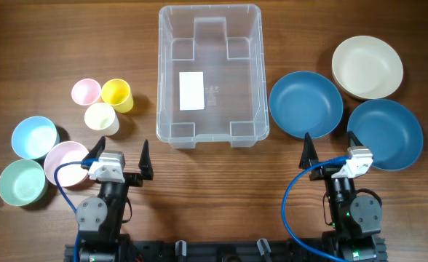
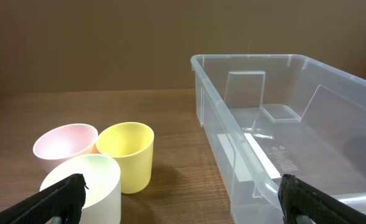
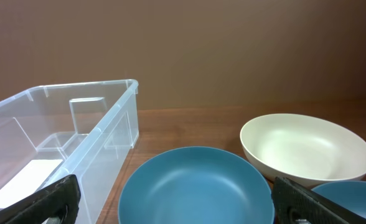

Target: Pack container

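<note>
1. Container [image 1: 225,94]: a clear plastic tub, open side up and empty. It sits mid-table on the far side of both arms, with a white label on its base.
2. Handling (judged): light, with thin walls likely to flex. The plastic is smooth and may slide on the wooden table [image 1: 46,44] if nudged, but it is not fragile. The rolled rim along either long side looks the best place to take hold.
3. Left gripper [image 1: 123,149]: the fingers are spread wide and hold nothing. The arm sits low at the near edge, facing the yellow cup [image 2: 127,155], its two pale neighbours and the container's left wall.
4. Right gripper [image 1: 330,149]: the fingers are spread wide and hold nothing. The arm sits low at the near edge, facing the nearer dark blue bowl [image 3: 195,186] and the cream bowl [image 3: 307,146].
</note>
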Motion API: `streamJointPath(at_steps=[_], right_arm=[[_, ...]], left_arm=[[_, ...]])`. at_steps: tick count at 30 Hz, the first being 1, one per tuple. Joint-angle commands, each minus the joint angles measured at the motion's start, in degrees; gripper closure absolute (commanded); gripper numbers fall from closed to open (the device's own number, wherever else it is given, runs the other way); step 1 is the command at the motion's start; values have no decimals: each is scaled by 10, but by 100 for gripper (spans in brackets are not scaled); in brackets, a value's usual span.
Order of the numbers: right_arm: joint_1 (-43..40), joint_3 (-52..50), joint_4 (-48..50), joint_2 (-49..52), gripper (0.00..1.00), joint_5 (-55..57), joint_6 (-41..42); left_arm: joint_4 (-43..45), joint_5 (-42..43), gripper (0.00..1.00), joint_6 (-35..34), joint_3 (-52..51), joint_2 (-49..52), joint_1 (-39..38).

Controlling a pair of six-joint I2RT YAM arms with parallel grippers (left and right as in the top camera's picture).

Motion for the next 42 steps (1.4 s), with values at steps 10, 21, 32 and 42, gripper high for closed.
streamJointPath(at_steps=[10, 21, 32, 42], right_arm=[[1, 0, 1, 1, 0, -9, -6], [1, 0, 1, 1, 0, -9, -6], [1, 0, 1, 1, 0, -9, -6], [1, 0, 0, 4, 0, -18, 5]], left_arm=[[0, 13, 0, 0, -4, -4, 3], [0, 13, 0, 0, -4, -4, 3], [0, 13, 0, 0, -4, -4, 3], [-1, 3, 0, 2, -4, -4, 3]])
